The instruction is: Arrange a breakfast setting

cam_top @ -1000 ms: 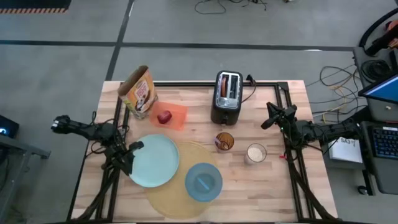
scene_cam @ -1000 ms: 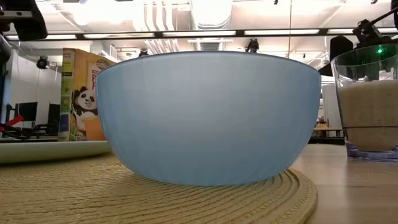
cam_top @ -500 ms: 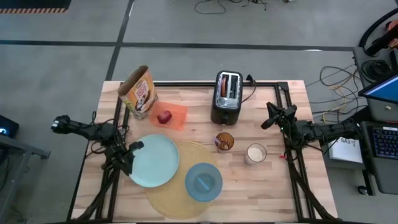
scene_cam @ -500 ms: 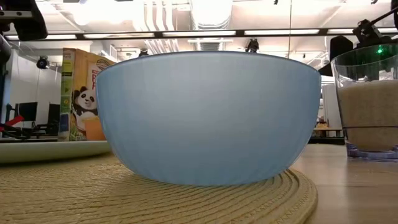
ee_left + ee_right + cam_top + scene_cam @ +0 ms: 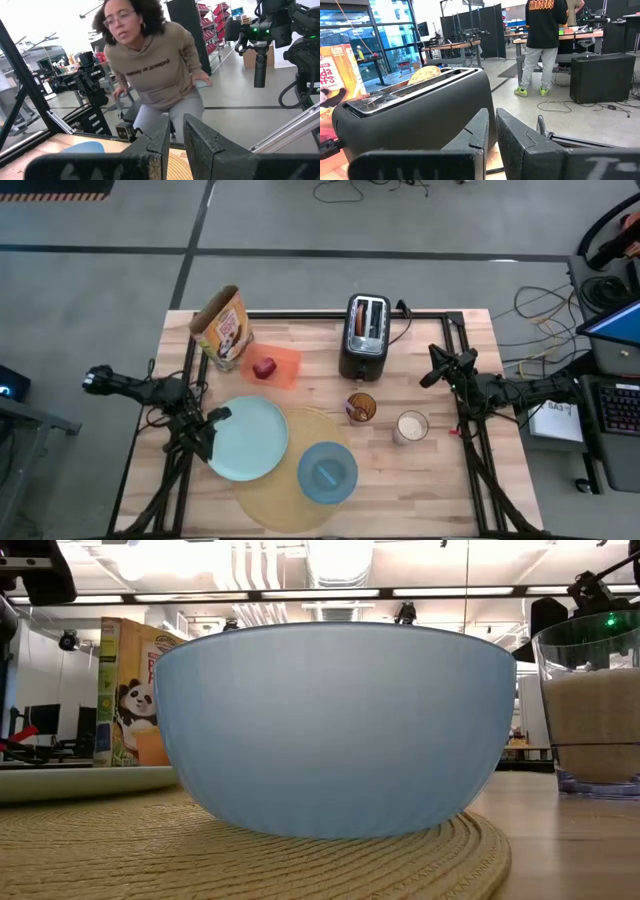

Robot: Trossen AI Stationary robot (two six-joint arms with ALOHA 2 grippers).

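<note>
Nothing differs from the frames 1.0 s and 0.5 s ago: both arms and every item sit as before. Left gripper [image 5: 213, 430] waits at the table's 9 o'clock edge, just beside the pale blue plate [image 5: 247, 438]; fingers nearly shut w/ a thin gap, holding nothing. Right gripper [image 5: 432, 370] waits at 3 o'clock, near the black toaster [image 5: 365, 334]; fingers likewise nearly closed, empty. Plate overlaps the round tan placemat [image 5: 290, 490] at 6 o'clock; smaller blue bowl [image 5: 327, 472] sits on the mat. Red apple [image 5: 264, 368] lies on an orange napkin [image 5: 285, 362] at 11 o'clock, next to the orange box [image 5: 224, 328], which reads "ORGANIC" in the right wrist view & shows a panda. Bagel [image 5: 424, 74] sits in a toaster slot. Glass [image 5: 411, 426] of pale cereal and a jar [image 5: 360, 407] stand at center-right. A person [image 5: 156, 75] in the left wrist view wears a sweatshirt w/ illegible print.
</note>
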